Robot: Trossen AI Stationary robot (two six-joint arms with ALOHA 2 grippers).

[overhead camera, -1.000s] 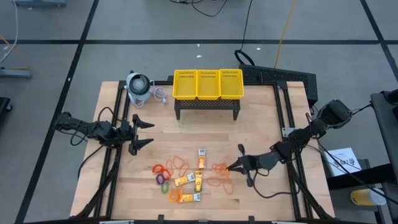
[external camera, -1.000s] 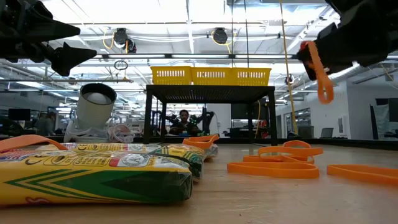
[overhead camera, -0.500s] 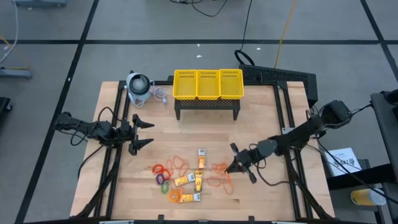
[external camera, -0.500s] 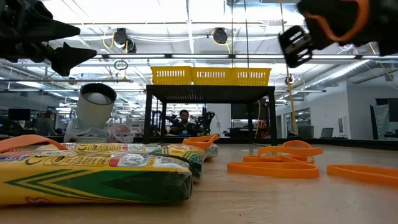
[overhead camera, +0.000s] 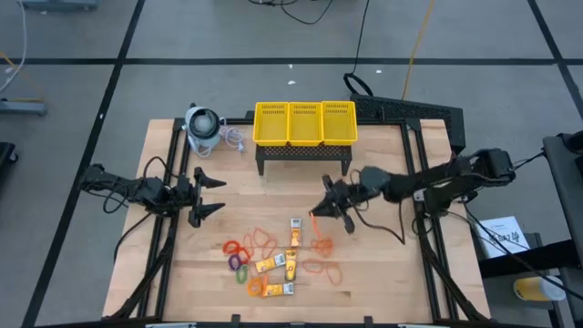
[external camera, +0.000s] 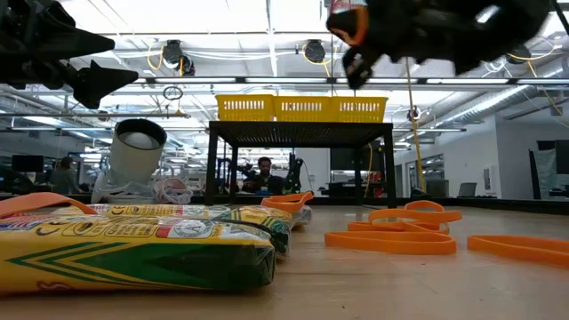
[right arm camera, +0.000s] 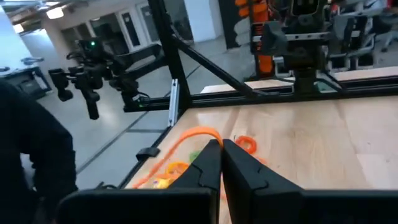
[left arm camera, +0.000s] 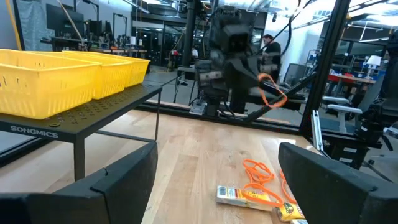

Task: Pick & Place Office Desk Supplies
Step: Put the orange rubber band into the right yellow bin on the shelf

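Note:
My right gripper [overhead camera: 319,210] hovers above the middle of the table, in front of the yellow mesh basket [overhead camera: 305,123], shut on a thin orange rubber band [left arm camera: 272,93]. On the wood near the front lie more orange rubber bands [overhead camera: 321,267], yellow-orange packets [overhead camera: 276,264] and small coloured rings [overhead camera: 239,260], all flat on the table. My left gripper [overhead camera: 219,195] stands open at the table's left, level, with nothing between its fingers. My right gripper pinches the orange rubber band between its two shut fingertips [right arm camera: 211,155]. The band's loop [right arm camera: 189,137] sticks out past the fingertips and curves downward. The fingers point about level toward the table's left, and the band is lifted clear of the table.
The basket stands on a black perforated stand [overhead camera: 303,157] at the far middle. A grey-white round device [overhead camera: 203,126] with a cord sits at the far left corner. Black frame rails [overhead camera: 414,164] run along the table's sides. Bare wood lies between the stand and the supplies.
My right gripper has swung from the near right of the table toward the far edge and the left, rising as it went, and now hangs in front of the basket stand. The orange rubber band has travelled with it, clear of the table. It stayed shut throughout.

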